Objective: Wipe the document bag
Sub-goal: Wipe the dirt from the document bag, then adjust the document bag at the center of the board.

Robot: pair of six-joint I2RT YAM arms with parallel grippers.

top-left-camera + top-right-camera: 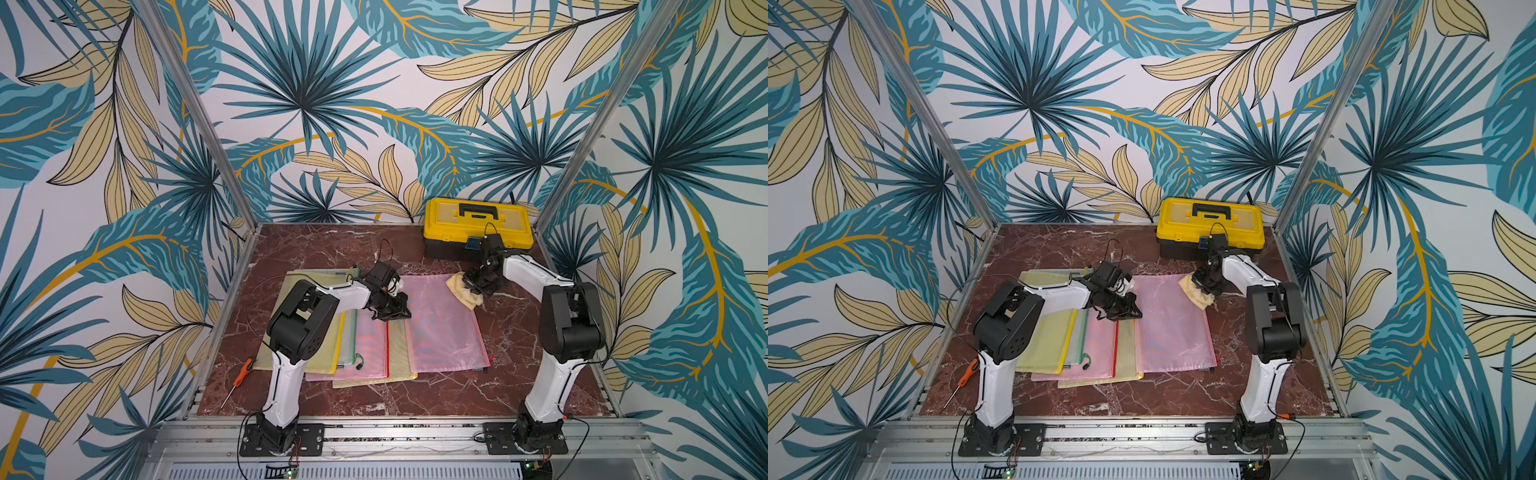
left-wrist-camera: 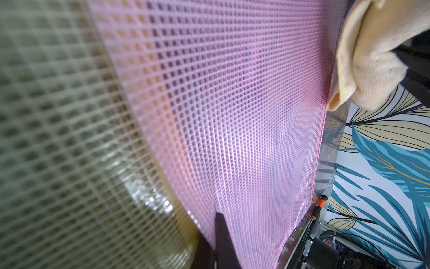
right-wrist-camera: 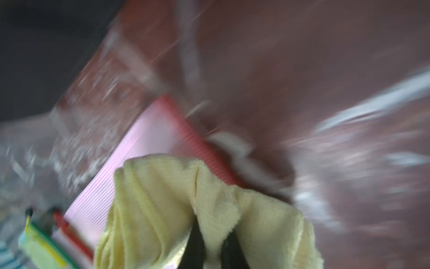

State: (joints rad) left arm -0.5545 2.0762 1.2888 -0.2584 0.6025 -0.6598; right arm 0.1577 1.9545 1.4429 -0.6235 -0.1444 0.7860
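**Cloth at the far right corner of the pink bag**

The red-brown marble table (image 1: 415,399) carries everything. The pink mesh document bag (image 1: 444,328) (image 1: 1173,332) lies flat on it, about mid-table and toward the robot's right. Its long axis runs from the far side to the near edge, and the near end leans slightly to the right. In the right wrist view, which is blurred, a red strip runs along one long edge of the bag. A stack of mesh bags (image 1: 357,357), yellow, green-edged and pink, lies just beside its left edge with the same far-to-near lie. A yellow toolbox (image 1: 478,222) stands at the far right, against the wall.

The right gripper (image 3: 214,249) is closed on a pale yellow cloth (image 1: 462,289) (image 3: 160,205). The cloth sits on the bag's far right corner, part of it hanging past the edge over the marble. The left gripper (image 1: 392,312) (image 2: 221,235) has its jaws closed on the edge of the pink bag. Its tip is down at the bag's left edge, near the far end, where the pink mesh meets the stack.

An orange-handled screwdriver (image 1: 240,375) lies at the near left, well apart from the bags.
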